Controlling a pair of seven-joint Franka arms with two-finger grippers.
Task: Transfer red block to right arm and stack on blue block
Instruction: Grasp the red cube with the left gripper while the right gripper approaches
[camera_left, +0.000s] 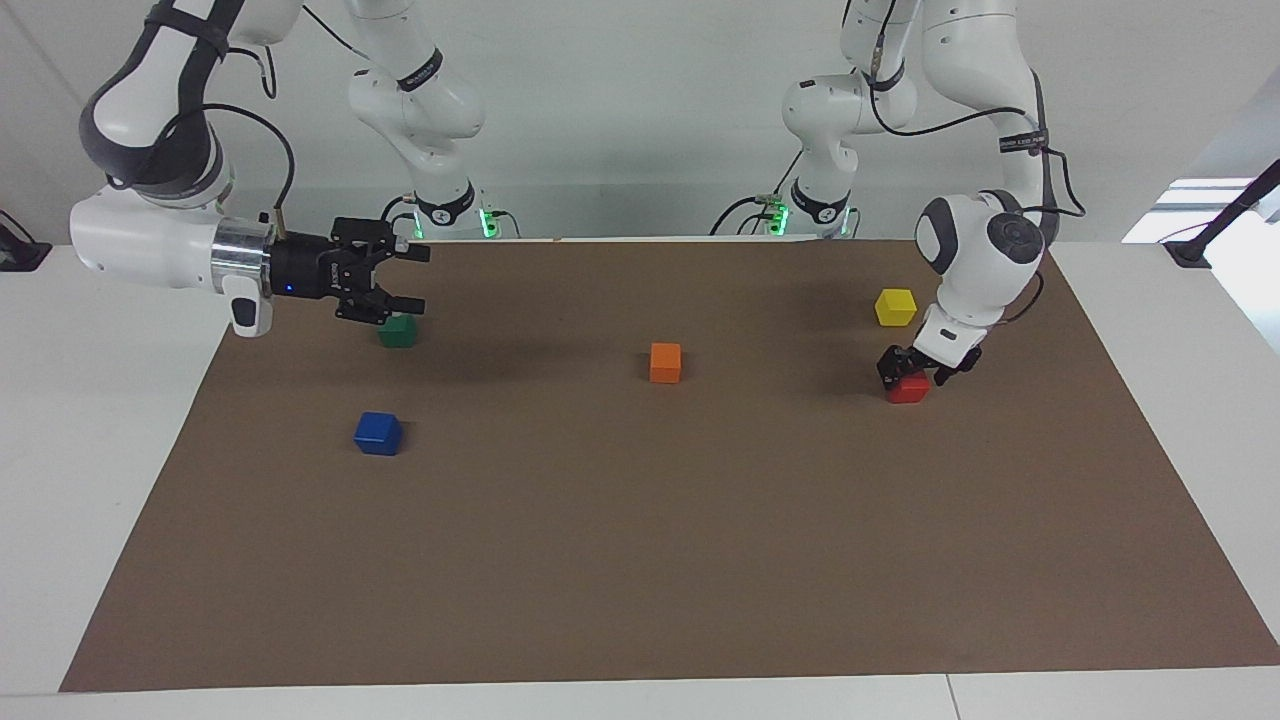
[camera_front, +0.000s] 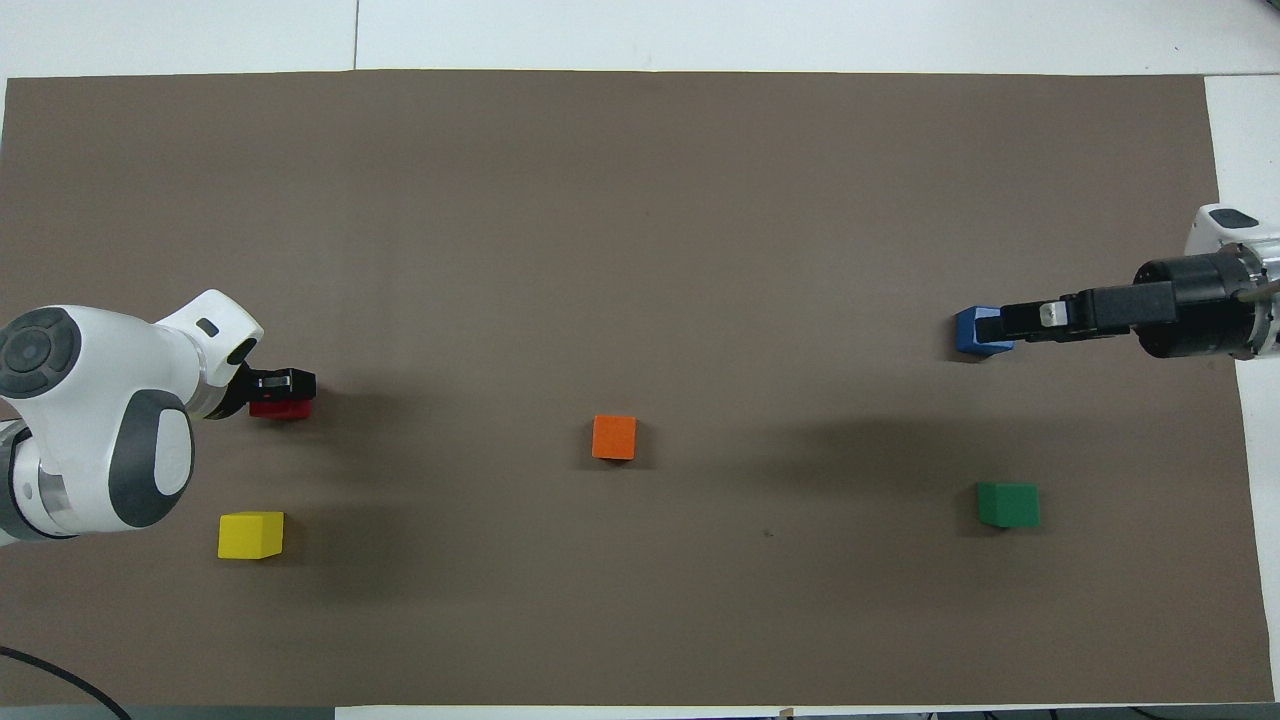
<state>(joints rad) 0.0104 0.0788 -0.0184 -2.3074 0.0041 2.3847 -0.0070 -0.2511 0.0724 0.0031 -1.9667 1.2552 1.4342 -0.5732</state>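
The red block (camera_left: 910, 390) rests on the brown mat at the left arm's end of the table. My left gripper (camera_left: 911, 374) points down and sits low over the block's top, covering part of the red block (camera_front: 280, 409) in the overhead view. The blue block (camera_left: 377, 434) lies on the mat at the right arm's end, untouched. My right gripper (camera_left: 420, 280) hangs open and level in the air above the mat there, holding nothing. From above, the right gripper (camera_front: 1003, 323) overlaps the blue block (camera_front: 968, 332).
A green block (camera_left: 396, 333) lies nearer to the robots than the blue one, below the right gripper. An orange block (camera_left: 665, 362) sits mid-mat. A yellow block (camera_left: 895, 306) lies beside the left arm, nearer to the robots than the red block.
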